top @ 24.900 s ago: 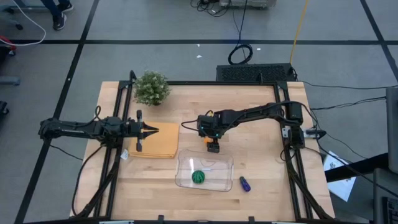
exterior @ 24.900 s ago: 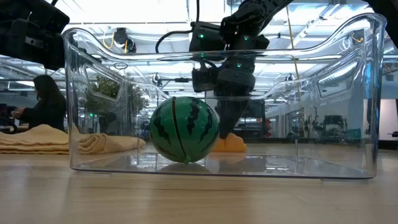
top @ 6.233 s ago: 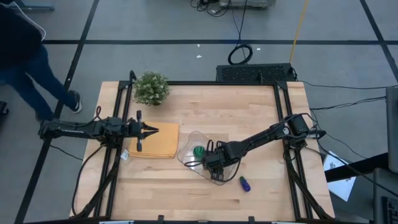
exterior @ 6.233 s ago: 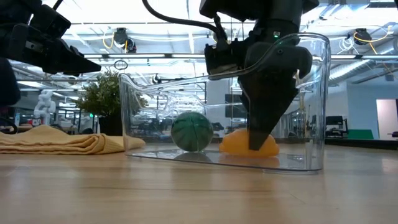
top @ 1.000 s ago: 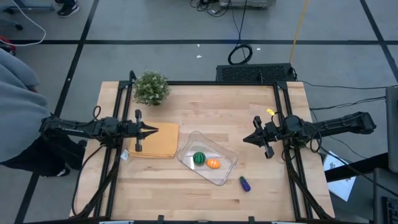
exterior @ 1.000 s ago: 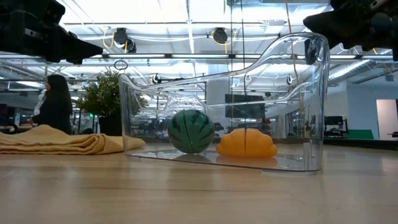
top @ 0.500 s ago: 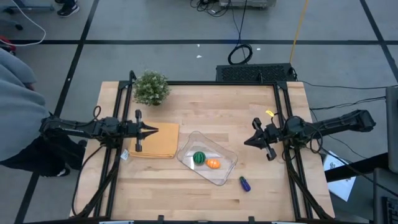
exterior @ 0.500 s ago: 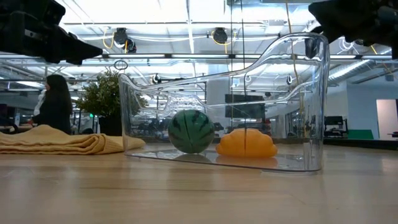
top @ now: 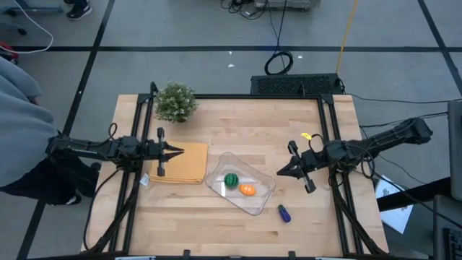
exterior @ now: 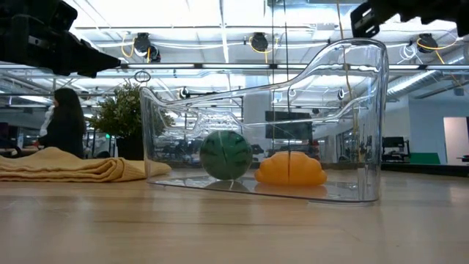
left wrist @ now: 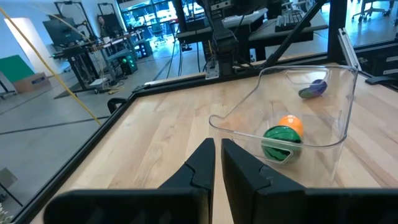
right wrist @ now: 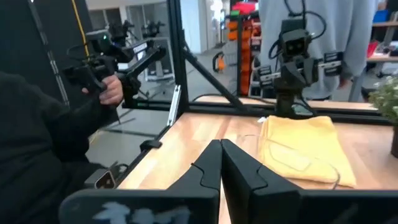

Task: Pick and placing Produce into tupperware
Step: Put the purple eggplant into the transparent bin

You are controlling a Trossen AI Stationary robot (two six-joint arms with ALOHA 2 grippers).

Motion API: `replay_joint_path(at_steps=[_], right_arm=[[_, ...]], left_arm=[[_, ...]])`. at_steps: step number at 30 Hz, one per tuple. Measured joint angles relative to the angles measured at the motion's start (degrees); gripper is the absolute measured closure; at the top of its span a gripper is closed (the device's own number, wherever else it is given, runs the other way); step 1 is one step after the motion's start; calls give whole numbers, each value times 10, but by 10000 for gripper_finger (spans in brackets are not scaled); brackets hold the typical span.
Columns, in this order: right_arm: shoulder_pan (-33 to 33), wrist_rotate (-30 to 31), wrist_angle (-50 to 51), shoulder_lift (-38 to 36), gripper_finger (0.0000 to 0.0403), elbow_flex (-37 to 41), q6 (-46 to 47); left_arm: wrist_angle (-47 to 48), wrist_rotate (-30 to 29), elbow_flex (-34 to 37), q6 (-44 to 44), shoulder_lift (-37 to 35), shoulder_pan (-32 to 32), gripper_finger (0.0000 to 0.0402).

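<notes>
The clear tupperware (top: 240, 186) stands at the table's middle, near the front edge. Inside it lie the green striped ball (top: 231, 180) and the orange oval (top: 247, 190), both resting on its floor (exterior: 226, 154) (exterior: 290, 169). The blue-purple piece (top: 284, 213) lies on the bare table right of the tupperware, toward the near edge. My right gripper (top: 279, 173) hovers shut, just right of the tupperware and above its rim, holding nothing. My left gripper (top: 180, 150) waits shut over the tan pad (top: 189, 167), pointing at the tupperware (left wrist: 283, 106).
A potted plant (top: 175, 101) stands at the far left corner. The folded tan pad lies left of the tupperware. A person in grey (top: 14, 123) stands beyond the table's left edge. A black frame (top: 328, 144) runs along the table's sides.
My right gripper has swung from the tupperware toward the right edge, rising high and closing. The produce and the tupperware have kept their places.
</notes>
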State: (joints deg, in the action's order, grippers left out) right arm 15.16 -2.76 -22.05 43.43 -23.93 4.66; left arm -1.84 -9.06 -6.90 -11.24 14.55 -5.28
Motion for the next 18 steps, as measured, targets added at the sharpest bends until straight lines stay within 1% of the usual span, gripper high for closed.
replay_joint_path(at_steps=[7, 9, 12, 15, 18], right_arm=[[0, 2, 1, 21, 403, -15, 2], [0, 14, 1, 21, 403, -15, 1], [0, 17, -1, 22, 403, -15, 6], [0, 42, -1, 22, 403, -18, 26], [4, 47, 13, 24, 403, -25, 32]], left_arm=[[3, 0, 0, 2, 0, 0, 369], [3, 0, 0, 2, 0, 0, 369], [4, 0, 0, 2, 0, 0, 369], [4, 0, 0, 2, 0, 0, 369], [4, 0, 0, 2, 0, 0, 369]])
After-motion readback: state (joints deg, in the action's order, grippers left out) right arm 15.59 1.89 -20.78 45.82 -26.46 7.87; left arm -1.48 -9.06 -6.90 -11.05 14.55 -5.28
